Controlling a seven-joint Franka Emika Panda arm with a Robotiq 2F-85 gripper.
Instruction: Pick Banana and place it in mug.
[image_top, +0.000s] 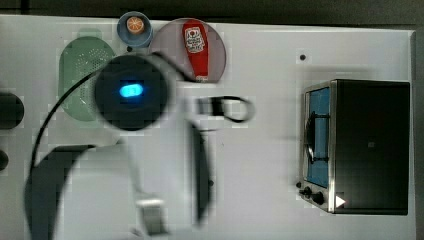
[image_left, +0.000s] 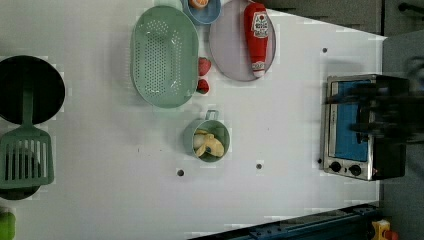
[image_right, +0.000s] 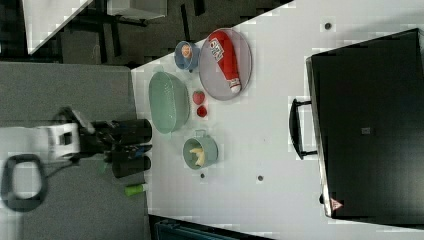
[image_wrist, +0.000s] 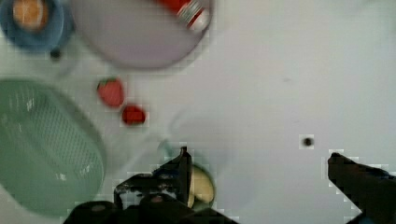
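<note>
The banana (image_left: 209, 145) lies inside the mug (image_left: 206, 140), its pale lobes below the rim; in the right view the banana (image_right: 198, 155) again sits within the mug (image_right: 200, 152). In the left view the mug's stubby handle points to 12 o'clock, toward the strawberries (image_left: 203, 75), which lie just beside the basket (image_left: 164, 56) at its 3 o'clock edge. The plate (image_left: 231, 47) lies at 1 o'clock from the mug, well apart, with the ketchup bottle (image_left: 257, 36) lying flat on it, cap toward 6 o'clock. The blue bowl (image_left: 202, 11) with the orange slice (image_left: 199, 3) is at 10 o'clock from the plate. The toaster oven (image_left: 357, 125) stands at 3 o'clock from the mug, well apart. In the wrist view the gripper (image_wrist: 259, 175) is spread wide with nothing between its fingers (image_wrist: 180, 175); one dark finger overlaps the mug's rim, the other (image_wrist: 362, 179) is over bare table (image_wrist: 280, 84). In the top view the arm (image_top: 131, 92) covers the middle of the table.
</note>
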